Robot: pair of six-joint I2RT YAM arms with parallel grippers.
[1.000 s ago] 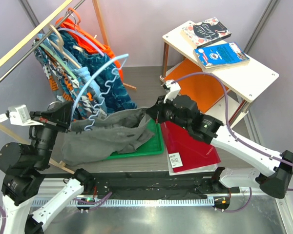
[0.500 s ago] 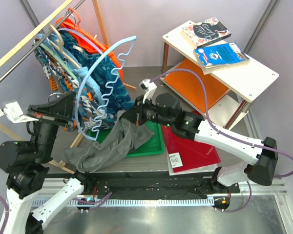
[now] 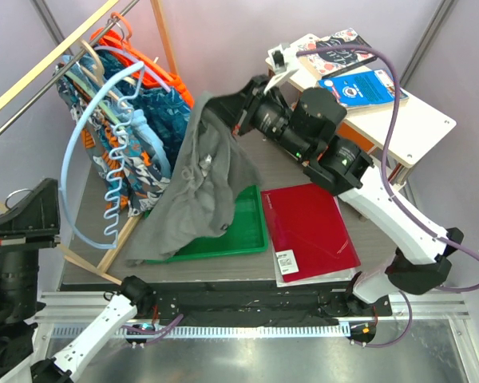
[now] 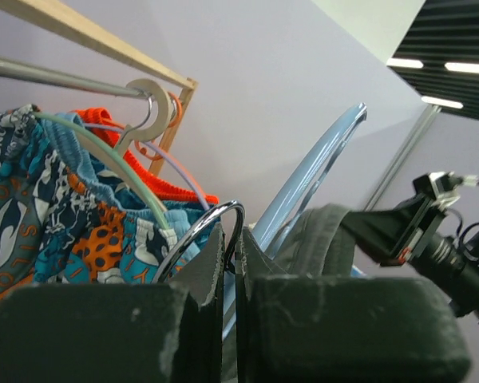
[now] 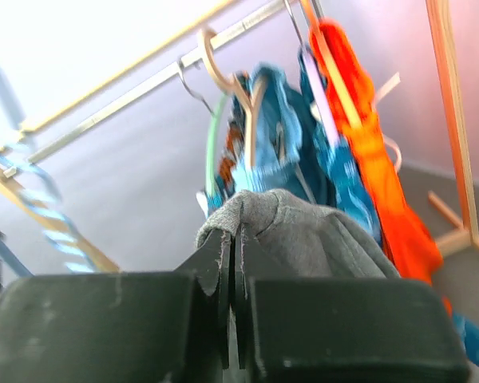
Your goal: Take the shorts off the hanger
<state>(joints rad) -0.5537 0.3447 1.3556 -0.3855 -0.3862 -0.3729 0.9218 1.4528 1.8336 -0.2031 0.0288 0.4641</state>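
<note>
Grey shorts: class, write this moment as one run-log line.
left jaws: shut on blue hanger hook | right jaws: shut on grey shorts, held high | shorts: appear clear of hanger

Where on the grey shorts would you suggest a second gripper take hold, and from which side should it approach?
Probably the lower left hem, approached from the left. The grey shorts hang slack from the right gripper, which pinches their top edge, so that corner is the free end farthest from the pinch.
</note>
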